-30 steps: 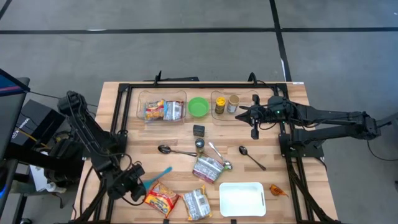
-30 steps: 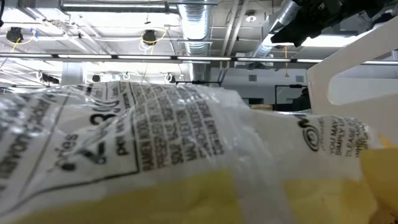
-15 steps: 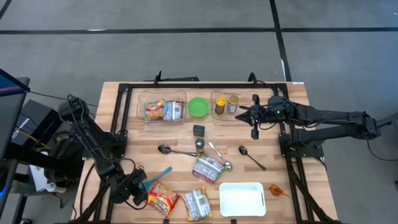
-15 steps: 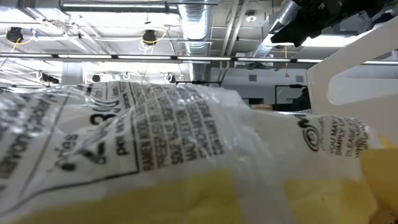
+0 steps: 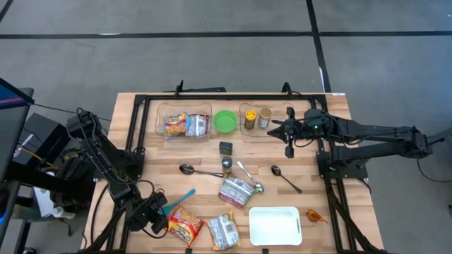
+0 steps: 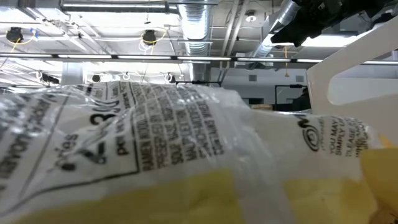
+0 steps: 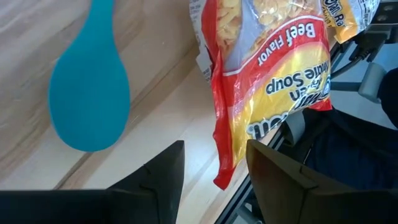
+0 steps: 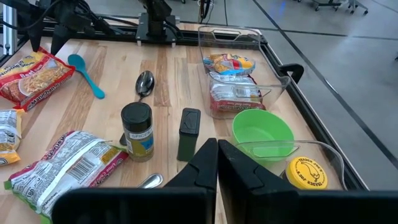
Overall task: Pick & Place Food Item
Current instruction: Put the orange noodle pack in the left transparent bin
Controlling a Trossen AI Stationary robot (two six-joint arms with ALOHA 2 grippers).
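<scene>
At the table's near left corner, the left gripper (image 5: 159, 216) hovers with its dark fingers (image 7: 155, 177) spread apart, holding nothing, just beside the red-and-yellow beef noodle soup packet (image 7: 267, 93) lying flat on the wooden table (image 5: 311, 176). Next to it lies a teal plastic spoon (image 7: 90, 93). Farther back, the right gripper (image 5: 277, 128) hangs with fingers pressed together near the clear bin (image 8: 249, 68) and green round bowl (image 8: 262, 132).

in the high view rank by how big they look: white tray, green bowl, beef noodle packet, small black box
1. white tray
2. beef noodle packet
3. green bowl, though its order against the packet is unsure
4. small black box
</scene>
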